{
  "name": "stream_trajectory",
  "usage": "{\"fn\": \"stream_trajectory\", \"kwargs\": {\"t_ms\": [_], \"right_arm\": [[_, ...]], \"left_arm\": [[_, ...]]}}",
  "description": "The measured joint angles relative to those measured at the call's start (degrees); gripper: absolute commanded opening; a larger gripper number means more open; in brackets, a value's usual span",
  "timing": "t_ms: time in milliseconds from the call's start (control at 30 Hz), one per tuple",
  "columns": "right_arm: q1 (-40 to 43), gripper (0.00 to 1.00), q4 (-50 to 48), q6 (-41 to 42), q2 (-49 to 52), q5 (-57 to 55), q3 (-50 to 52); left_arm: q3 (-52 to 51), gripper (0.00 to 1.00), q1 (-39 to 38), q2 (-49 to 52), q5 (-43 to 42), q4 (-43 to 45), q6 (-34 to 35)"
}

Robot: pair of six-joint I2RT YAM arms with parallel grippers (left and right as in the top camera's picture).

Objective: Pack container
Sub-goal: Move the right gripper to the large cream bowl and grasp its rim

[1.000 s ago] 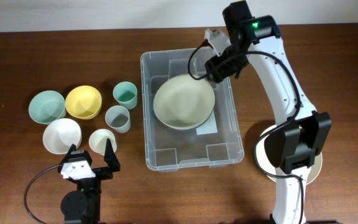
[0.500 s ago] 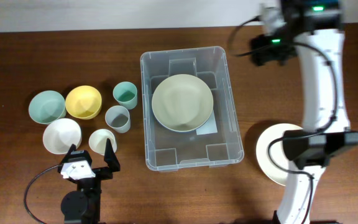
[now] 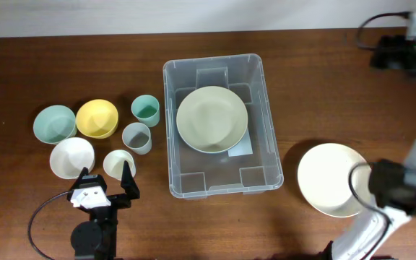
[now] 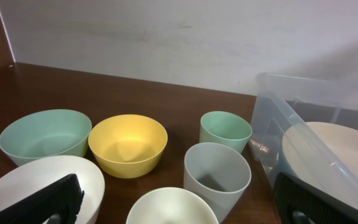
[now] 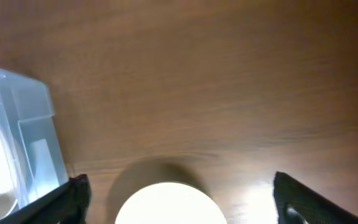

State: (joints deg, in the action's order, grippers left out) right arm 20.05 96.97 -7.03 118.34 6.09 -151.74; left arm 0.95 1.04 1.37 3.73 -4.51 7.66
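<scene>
The container (image 3: pixel 169 130) is a large clear bin in the middle of the table. A large pale green bowl (image 3: pixel 211 119) lies in its back half. The container also shows in the left wrist view (image 4: pixel 272 118) and the right wrist view (image 5: pixel 27 118). My right gripper (image 3: pixel 383 52) is at the far back right, high over the table. It is open and empty (image 5: pixel 179 202), with a white plate (image 5: pixel 163 206) well in front of it. My left gripper (image 3: pixel 105 182) is open and empty (image 4: pixel 179 208) at the front left, just in front of a small cream cup (image 4: pixel 169 208).
Left of the container stand a teal bowl (image 3: pixel 54 123), a yellow bowl (image 3: pixel 97 118), a white bowl (image 3: pixel 71 157), the cream cup (image 3: pixel 118 163), a grey cup (image 3: pixel 136 136) and a green cup (image 3: pixel 145 110). The white plate (image 3: pixel 331 179) lies right of the container.
My right arm swung from the container's back right corner to the far back right. The pale green bowl has settled flat in the container. The left arm has not moved.
</scene>
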Motion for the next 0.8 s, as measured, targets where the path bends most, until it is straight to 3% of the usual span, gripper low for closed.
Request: {"fn": "stream_trajectory", "kwargs": {"t_ms": [167,400,500,600,800], "right_arm": [[5.4,0.94,0.0,0.4,-23.8,0.0,9.8],[13.3,0.94,-0.7,1.0,-51.7,0.5,38.7],[15.9,0.94,-2.6,1.1,-53.3,0.7,54.2],[18.5,0.94,-14.1,0.6,-49.0,0.7,75.6],[19.2,1.0,-29.8,0.3,-43.2,3.7,89.8]], "left_arm": [[0.0,1.0,0.0,0.0,0.0,0.0,0.0],[0.0,1.0,0.0,0.0,0.0,0.0,0.0],[0.0,1.0,0.0,0.0,0.0,0.0,0.0],[0.0,1.0,0.0,0.0,0.0,0.0,0.0],[0.0,0.99,0.0,0.0,0.0,0.0,0.0]]}}
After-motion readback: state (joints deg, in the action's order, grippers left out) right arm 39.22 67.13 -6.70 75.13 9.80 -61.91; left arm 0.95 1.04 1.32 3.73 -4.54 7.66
